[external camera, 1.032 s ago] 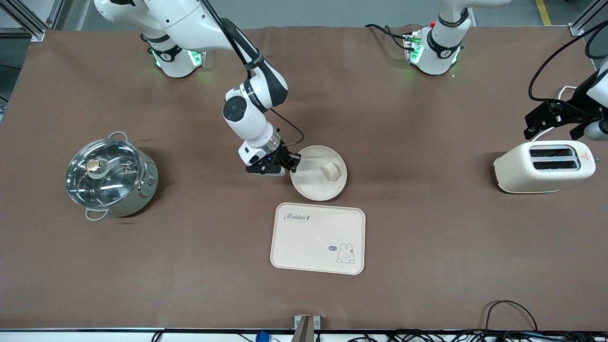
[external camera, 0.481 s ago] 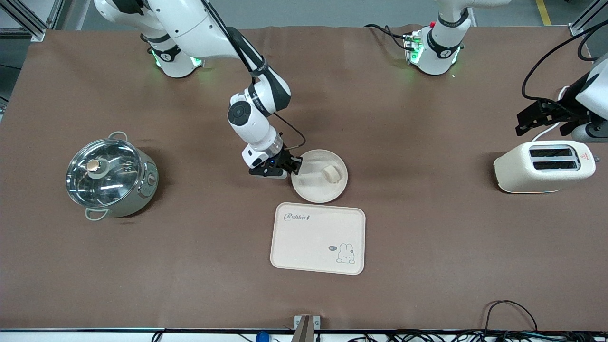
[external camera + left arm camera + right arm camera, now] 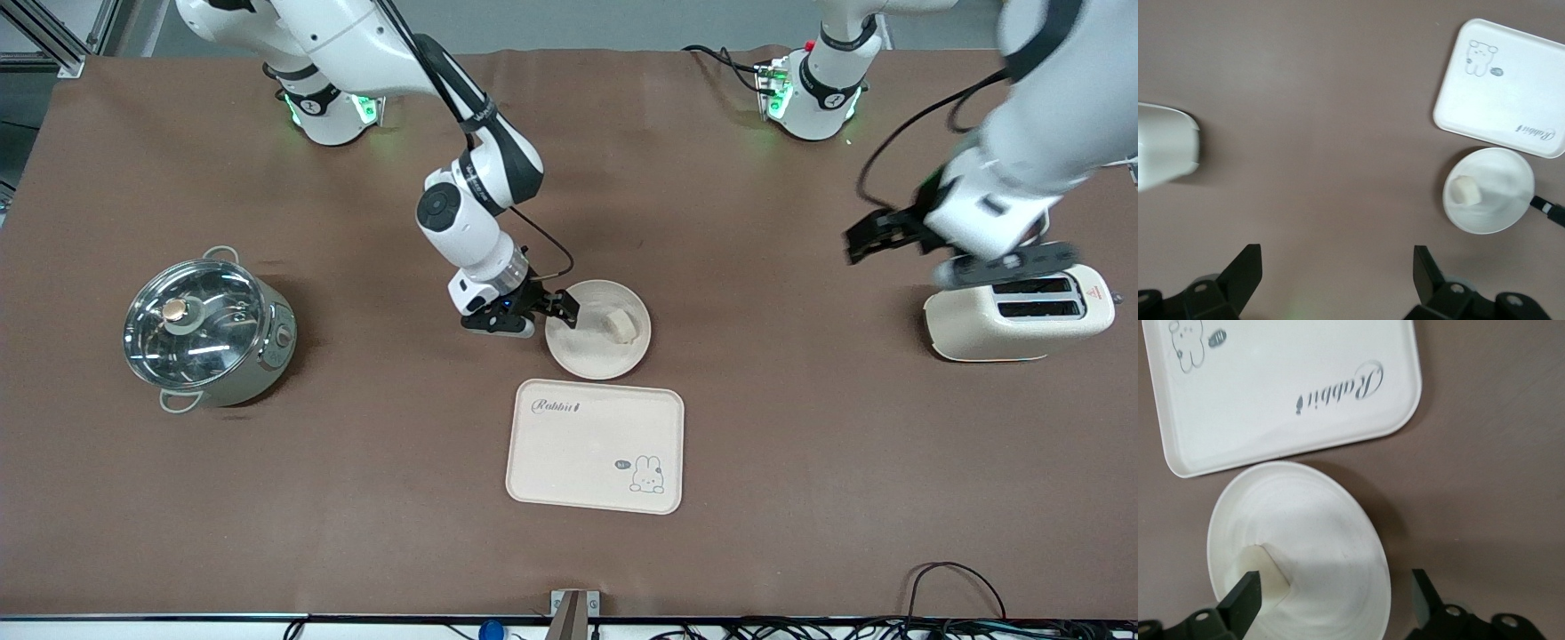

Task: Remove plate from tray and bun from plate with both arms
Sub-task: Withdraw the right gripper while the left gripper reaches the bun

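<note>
- The plate (image 3: 597, 330) sits on the brown tabletop (image 3: 800, 462), off the tray (image 3: 595, 446) and just beside the tray's edge, farther from the front camera than the tray. So the first half of the job looks done.
- The bun (image 3: 620, 323) lies on the plate, toward the left arm's end of the table. It is the piece not yet dealt with.
- The right tool (image 3: 558, 308) is low at the plate's rim on the right arm's end, its fingers spread apart and holding nothing. In the right wrist view one finger (image 3: 1245, 600) stands over the inside of the plate near the bun (image 3: 1265, 577), and the other (image 3: 1423, 595) stands outside the rim, so the rim runs between them unclamped.
- That straddle reads as a release of the plate where it now rests, leaving the bun to the other arm.
- The left tool (image 3: 876, 236) is up in the air over bare tabletop near the toaster (image 3: 1018, 311), its fingers wide apart and empty, well away from the plate.
- A lidded pot (image 3: 209, 329) stands toward the right arm's end of the table, well apart from the plate.
- The likely obstacle is the right tool itself: it crowds one side of the plate, so the left arm would best approach the bun from its own end.
</note>
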Robot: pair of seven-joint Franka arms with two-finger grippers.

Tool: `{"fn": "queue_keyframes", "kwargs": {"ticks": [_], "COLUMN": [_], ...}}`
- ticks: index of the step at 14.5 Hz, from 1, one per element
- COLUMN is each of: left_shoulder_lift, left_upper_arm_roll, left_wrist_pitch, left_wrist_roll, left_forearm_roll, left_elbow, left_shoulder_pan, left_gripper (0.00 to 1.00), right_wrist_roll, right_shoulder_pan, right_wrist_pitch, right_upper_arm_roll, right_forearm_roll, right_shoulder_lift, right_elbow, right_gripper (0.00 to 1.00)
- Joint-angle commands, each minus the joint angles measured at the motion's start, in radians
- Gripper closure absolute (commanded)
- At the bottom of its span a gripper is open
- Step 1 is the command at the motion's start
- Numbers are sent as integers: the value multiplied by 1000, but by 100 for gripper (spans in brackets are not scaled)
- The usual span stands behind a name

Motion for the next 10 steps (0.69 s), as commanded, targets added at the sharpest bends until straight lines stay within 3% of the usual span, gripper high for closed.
{"fn": "queue_keyframes", "kwargs": {"ticks": [1,3,7,10], "left_shoulder_lift": [77,151,324,442], "left_upper_arm_roll": [-100,-131,-131,-133], "left_wrist_pitch": [129,217,431,545], "left_wrist_roll": [-149,-218,-503,-591], "left_forearm_roll": [0,4,119,158], "left_elbow": [-36,-44,-57,-57], "left_shoulder_pan": [0,-15,-173,-211], "left_gripper": [0,0,0,0], "right_wrist_roll": [-38,-135,-195,-183], "right_shoulder_pan": [-13,-13,-15,-13], "right_wrist_pitch": [-181,-316,-552,-733], "right_upper_arm_roll": [-72,-159,-294,-354], "right_forearm_roll": [11,-11,-184,-326], "right_shoulder_lift": [-118,-166,-281,-365], "right_elbow": [-12,8,37,65], "right_gripper": [0,0,0,0]}}
